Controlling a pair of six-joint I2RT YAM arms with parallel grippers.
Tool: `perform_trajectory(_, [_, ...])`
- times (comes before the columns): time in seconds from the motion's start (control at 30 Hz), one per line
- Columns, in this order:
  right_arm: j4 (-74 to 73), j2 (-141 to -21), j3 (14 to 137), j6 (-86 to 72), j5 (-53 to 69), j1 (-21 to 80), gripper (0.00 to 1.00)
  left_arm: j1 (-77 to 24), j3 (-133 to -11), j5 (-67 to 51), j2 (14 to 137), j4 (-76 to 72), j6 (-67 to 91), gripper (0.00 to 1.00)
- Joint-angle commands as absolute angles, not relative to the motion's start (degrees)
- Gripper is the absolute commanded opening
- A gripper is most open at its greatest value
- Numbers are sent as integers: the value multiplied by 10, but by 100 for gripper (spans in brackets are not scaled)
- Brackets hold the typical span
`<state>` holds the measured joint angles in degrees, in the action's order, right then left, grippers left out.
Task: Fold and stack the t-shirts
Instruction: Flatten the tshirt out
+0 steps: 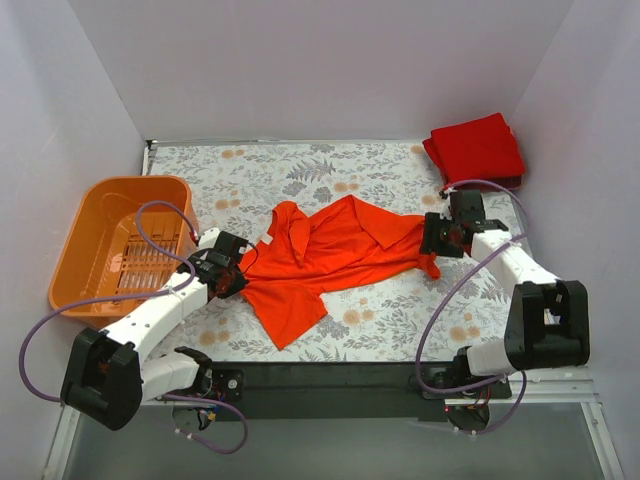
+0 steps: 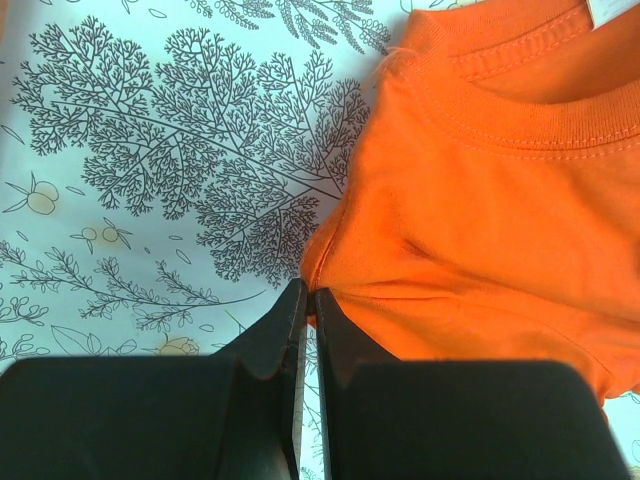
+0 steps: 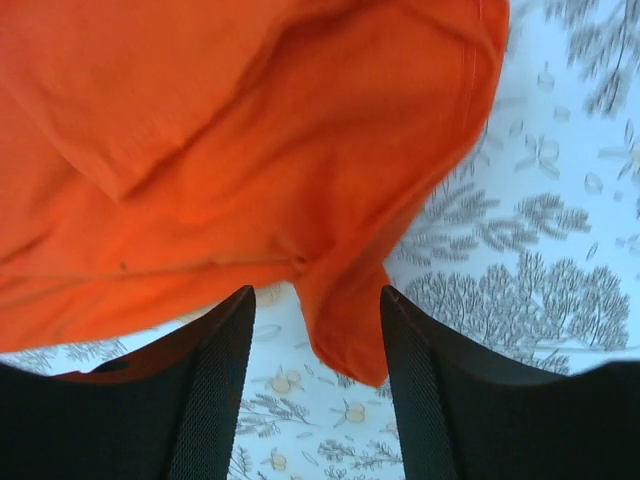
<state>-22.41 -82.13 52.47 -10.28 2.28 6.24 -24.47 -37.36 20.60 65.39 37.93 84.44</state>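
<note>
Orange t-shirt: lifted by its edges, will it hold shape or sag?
Probably floppy: the orange t-shirt lies crumpled in soft folds, so it should sag between grips. Likely light: the shut left gripper pinches just a thin edge. A flap lying inside the open right gripper may slip out.

orange-red t-shirt (image 2: 480, 200) | left wrist: cut off top, right | right wrist: cut off top, left

1. Centre t-shirt (image 1: 335, 250): plain bright orange-red.
2. Folded t-shirt (image 1: 476, 150), 1 o'clock: plain deeper red.
3. Basket (image 1: 140, 182), 9 o'clock: orange.
4. Table cover (image 1: 260, 165): white, grey leaf print, pale orange blossoms.
</note>
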Motion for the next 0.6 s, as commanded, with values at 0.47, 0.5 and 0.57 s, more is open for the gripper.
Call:
perform_trajectory(0.47, [-199,-802,447,-36,-79,130,53,-240,-381,220,636,376,845,0])
perform_trajectory(0.5, [-195,-811,446,-35,-83,130,52,-240,-381,220,635,375,845,0])
perform_trajectory(0.57, [-194,-819,446,-33,-89,130,51,-239,-382,219,637,374,845,0])
